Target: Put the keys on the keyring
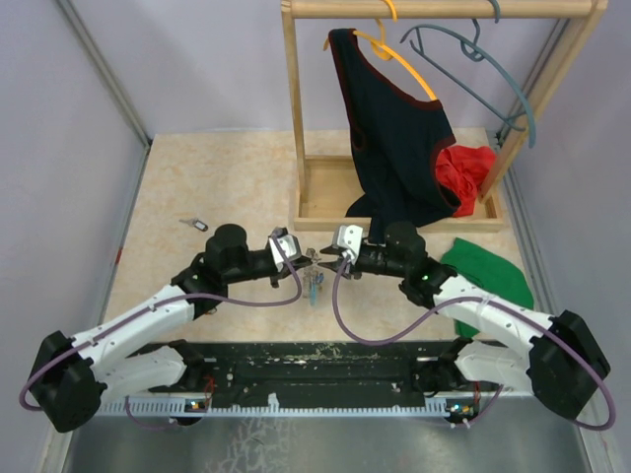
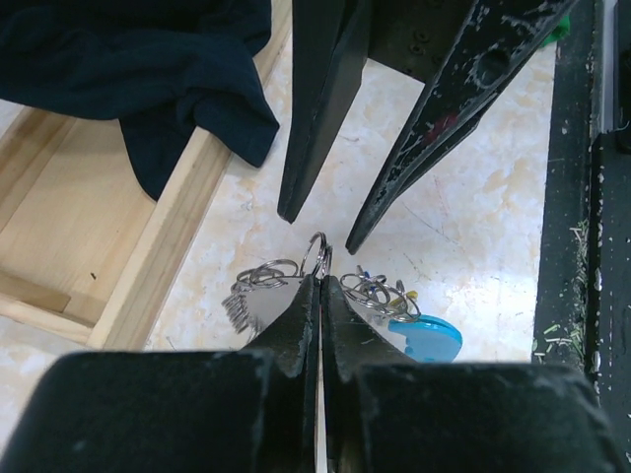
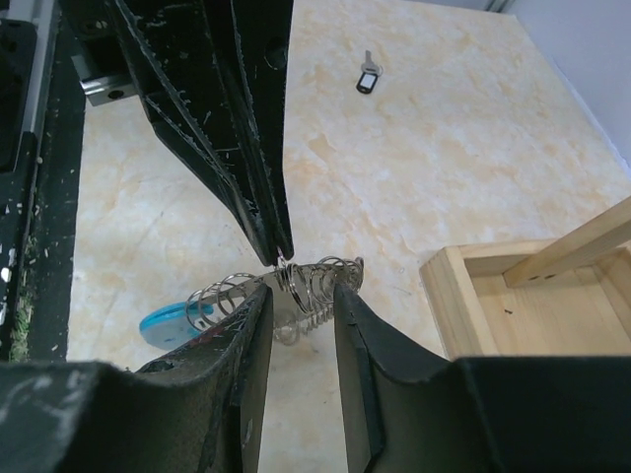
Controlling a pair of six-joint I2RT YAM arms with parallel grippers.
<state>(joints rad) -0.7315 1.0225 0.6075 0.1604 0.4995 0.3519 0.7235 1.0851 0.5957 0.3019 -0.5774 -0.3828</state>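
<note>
The keyring (image 2: 316, 254) is a bunch of thin wire coils with a light-blue tag (image 2: 426, 338), hanging well above the table between both arms. My left gripper (image 2: 320, 276) is shut on one wire loop of it. My right gripper (image 3: 302, 291) faces it from the other side, open, with the coil (image 3: 320, 279) lying across the gap at its fingertips and the left gripper (image 3: 276, 256) pinching just above. In the top view both grippers meet at mid-table, left gripper (image 1: 307, 258) and right gripper (image 1: 326, 254). One black-headed key (image 3: 366, 77) lies apart on the table, also seen as the key (image 1: 197, 225).
A wooden rack base (image 1: 325, 202) stands behind the grippers, with a dark garment (image 1: 394, 138) hanging into it and a red cloth (image 1: 468, 172) beside. A green cloth (image 1: 488, 271) lies behind the right arm. A grey-blue hanger (image 1: 473, 59) hangs on the rail.
</note>
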